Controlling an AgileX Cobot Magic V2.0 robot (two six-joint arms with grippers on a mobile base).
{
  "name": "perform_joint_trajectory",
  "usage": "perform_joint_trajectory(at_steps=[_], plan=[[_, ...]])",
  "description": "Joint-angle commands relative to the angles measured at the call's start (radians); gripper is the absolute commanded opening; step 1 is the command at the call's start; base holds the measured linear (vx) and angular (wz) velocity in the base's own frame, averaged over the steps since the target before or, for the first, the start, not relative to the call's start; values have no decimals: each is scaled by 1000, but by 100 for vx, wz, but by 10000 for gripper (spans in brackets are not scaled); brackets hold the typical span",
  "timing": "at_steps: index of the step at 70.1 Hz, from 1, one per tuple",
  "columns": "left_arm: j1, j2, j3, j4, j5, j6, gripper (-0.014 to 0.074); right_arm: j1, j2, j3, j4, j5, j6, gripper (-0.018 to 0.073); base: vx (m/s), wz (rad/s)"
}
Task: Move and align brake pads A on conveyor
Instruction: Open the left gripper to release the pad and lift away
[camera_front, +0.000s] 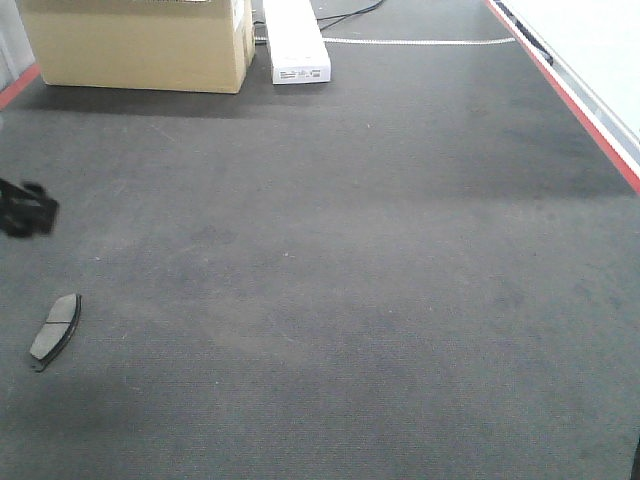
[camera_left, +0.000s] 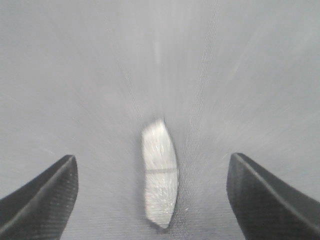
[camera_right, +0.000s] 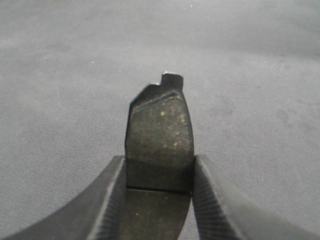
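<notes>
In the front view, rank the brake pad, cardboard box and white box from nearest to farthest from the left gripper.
1. Brake pad, lower left, close by the left gripper.
2. Cardboard box, far end, left.
3. White box, far end, right of the cardboard box.

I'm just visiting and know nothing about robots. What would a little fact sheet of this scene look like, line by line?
surface: conveyor, dark grey felt-like belt with red edge strips
left gripper: open, empty, with the flat brake pad lying on the belt in sight between its fingers
right gripper: shut on the held brake pad, clamped by its sides
pads in view: two
far end of belt: cardboard box and white box
</notes>
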Motion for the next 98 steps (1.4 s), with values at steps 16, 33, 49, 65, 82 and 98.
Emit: perform_joint_trajectory(at_steps=[16,33,49,65,82,98], plan=[[-5,-387,187,-52,-181,6,586,-2,8,-30,-16,-94,-4,-11,0,0],[-5,-729,443,-61,-249,75,586,-2,8,-30,-16,-94,-4,-11,0,0],[-5,-1037,606,-61,-242,108,586,-2,8,-30,-16,-94,-4,-11,0,0],[-5,-1208,662,-153,-152,116,586,-2,8,-30,-16,-94,-4,-11,0,0],[-5,-1234,693,-305,-129,213,586,-2,8,-30,-16,-94,-4,-11,0,0],[-5,-1234,693,-286,-161,213,586,-2,8,-30,-16,-94,-4,-11,0,0]])
